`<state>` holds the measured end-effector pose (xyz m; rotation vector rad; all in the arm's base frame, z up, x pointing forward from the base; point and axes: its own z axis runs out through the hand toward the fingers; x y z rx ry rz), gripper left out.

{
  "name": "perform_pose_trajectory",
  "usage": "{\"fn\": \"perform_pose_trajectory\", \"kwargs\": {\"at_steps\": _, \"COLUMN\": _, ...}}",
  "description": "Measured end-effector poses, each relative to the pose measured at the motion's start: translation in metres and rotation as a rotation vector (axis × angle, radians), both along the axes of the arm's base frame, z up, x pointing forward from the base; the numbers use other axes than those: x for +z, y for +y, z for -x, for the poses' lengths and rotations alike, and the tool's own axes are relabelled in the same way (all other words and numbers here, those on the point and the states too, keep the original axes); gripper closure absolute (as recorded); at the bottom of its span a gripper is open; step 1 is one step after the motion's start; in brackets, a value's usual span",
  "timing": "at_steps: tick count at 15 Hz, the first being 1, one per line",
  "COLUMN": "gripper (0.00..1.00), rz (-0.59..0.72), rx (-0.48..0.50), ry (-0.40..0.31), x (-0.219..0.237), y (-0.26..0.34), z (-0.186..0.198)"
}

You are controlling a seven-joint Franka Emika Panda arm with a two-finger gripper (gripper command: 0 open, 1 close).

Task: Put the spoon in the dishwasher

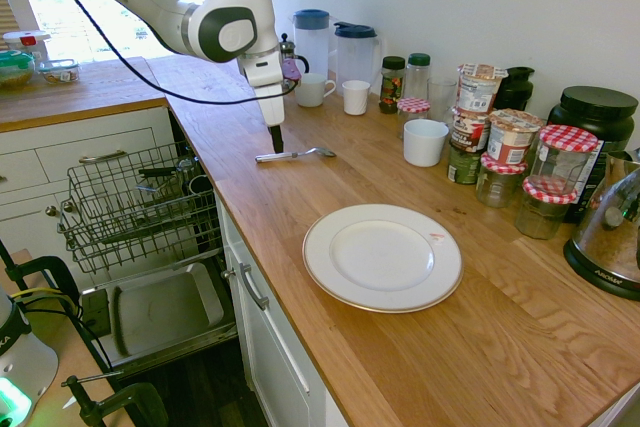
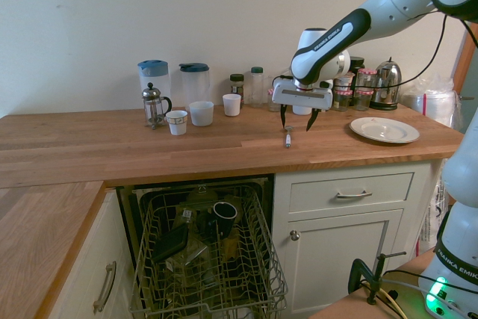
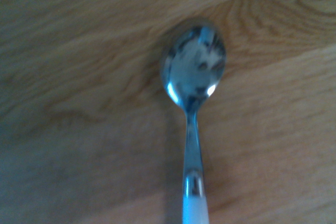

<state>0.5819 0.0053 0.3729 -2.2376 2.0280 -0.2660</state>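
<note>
Spoon (image 1: 296, 155) lies flat on the wooden bench (image 2: 239, 137), well apart from the white plate (image 1: 383, 258), on the plate's dishwasher side. Its bowl points toward the wall and its handle toward the front edge of the bench. The wrist view shows the shiny oval bowl, a slim metal neck and the start of a pale grip section.

The gripper (image 2: 296, 128) hangs over the spoon, also well apart from the plate, with its fingers pointing down. They stand wide open, and nothing is held between them. Whether the fingertips touch the spoon or the bench, I cannot tell.

The dishwasher (image 2: 209, 259) is below bench level, farther from the plate than the white drawer (image 2: 351, 193) and cupboard door (image 2: 340, 255). Its wire rack is pulled out and holds a dark mug (image 2: 224, 214) and other dark and clear items. The door panel (image 1: 165, 309) is down beneath the rack.

Behind the plate, toward the wall, stand jars with red-checked lids (image 1: 548, 205), stacked printed tubs (image 1: 471, 107) and a metal kettle (image 2: 387, 86). Beyond the spoon as counted from the plate are several white cups (image 2: 202, 113), two blue-lidded pitchers (image 2: 196, 84) and a French press (image 2: 154, 106), the last farthest from the plate.
</note>
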Motion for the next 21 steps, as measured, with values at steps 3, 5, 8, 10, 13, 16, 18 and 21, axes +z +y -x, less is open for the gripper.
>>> {"fn": "perform_pose_trajectory", "kwargs": {"at_steps": 3, "gripper": 0.00, "rz": -0.003, "rx": -0.077, "ry": 0.012, "x": -0.020, "y": -0.003, "z": -0.033}}
{"fn": "perform_pose_trajectory", "kwargs": {"at_steps": 5, "gripper": 0.00, "rz": 0.003, "rx": -0.113, "ry": 0.040, "x": -0.033, "y": -0.007, "z": -0.047}}
{"fn": "perform_pose_trajectory", "kwargs": {"at_steps": 8, "gripper": 1.00, "rz": 0.010, "rx": -0.128, "ry": 0.061, "x": -0.035, "y": -0.011, "z": -0.055}}
{"fn": "perform_pose_trajectory", "kwargs": {"at_steps": 10, "gripper": 1.00, "rz": 0.011, "rx": -0.131, "ry": 0.068, "x": -0.035, "y": -0.012, "z": -0.056}}
{"fn": "perform_pose_trajectory", "kwargs": {"at_steps": 13, "gripper": 1.00, "rz": 0.009, "rx": -0.131, "ry": 0.073, "x": -0.035, "y": -0.011, "z": -0.057}}
{"fn": "perform_pose_trajectory", "kwargs": {"at_steps": 16, "gripper": 1.00, "rz": 0.001, "rx": -0.130, "ry": 0.074, "x": -0.035, "y": -0.011, "z": -0.057}}
{"fn": "perform_pose_trajectory", "kwargs": {"at_steps": 18, "gripper": 1.00, "rz": 0.000, "rx": -0.123, "ry": 0.076, "x": -0.035, "y": -0.011, "z": -0.057}}
{"fn": "perform_pose_trajectory", "kwargs": {"at_steps": 21, "gripper": 1.00, "rz": 0.000, "rx": -0.116, "ry": 0.076, "x": -0.036, "y": -0.011, "z": -0.057}}
